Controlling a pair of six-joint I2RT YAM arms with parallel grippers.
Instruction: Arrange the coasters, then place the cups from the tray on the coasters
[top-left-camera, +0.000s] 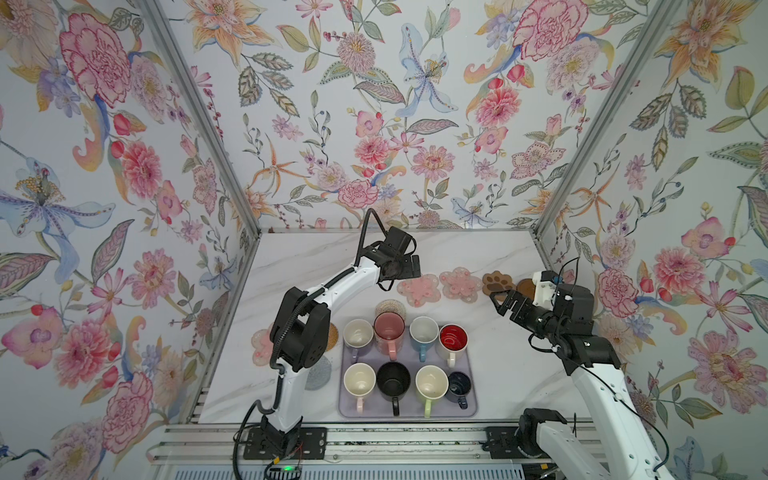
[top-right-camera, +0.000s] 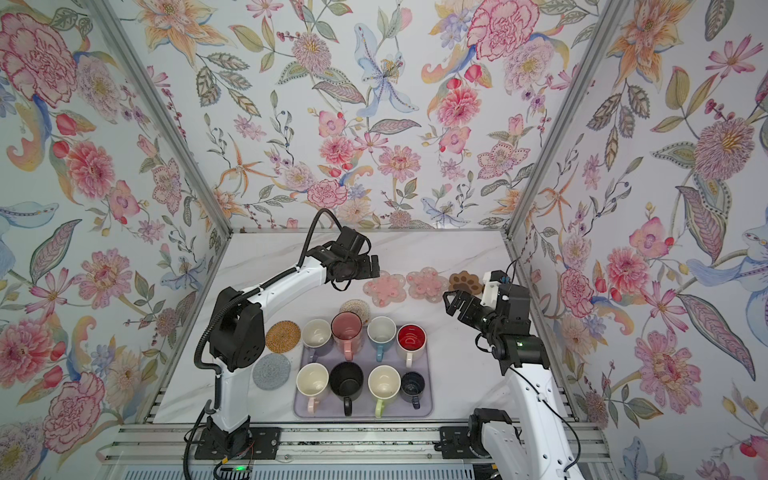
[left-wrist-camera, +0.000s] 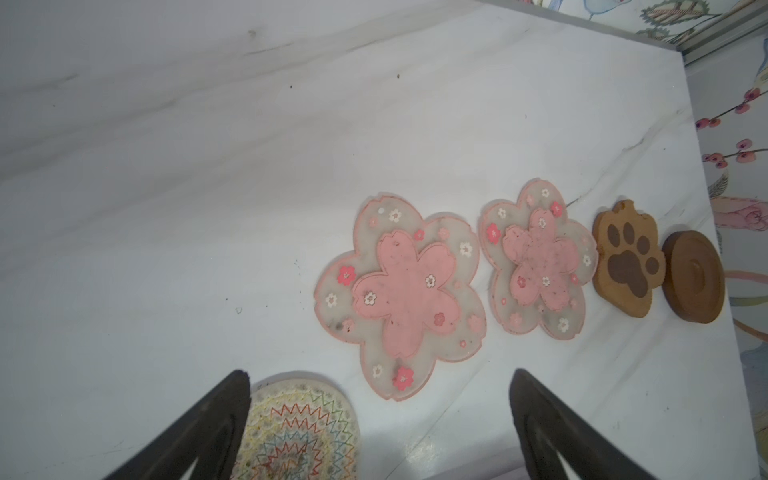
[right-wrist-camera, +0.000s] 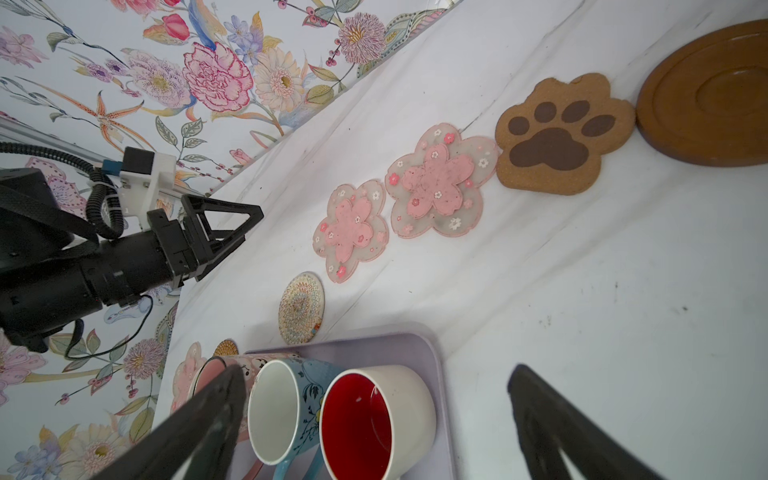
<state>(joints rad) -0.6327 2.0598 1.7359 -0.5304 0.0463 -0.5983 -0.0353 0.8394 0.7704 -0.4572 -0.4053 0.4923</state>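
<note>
Pink flower coasters (left-wrist-camera: 411, 297), brown paw coaster (left-wrist-camera: 625, 257)

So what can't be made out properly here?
Brown disc: in a top view mostly behind the right arm's wrist; cut by the edge in the right wrist view.
Leftmost pink flower coaster: in a top view half behind the left arm.
Rattan coaster: only a sliver past that arm.
</note>
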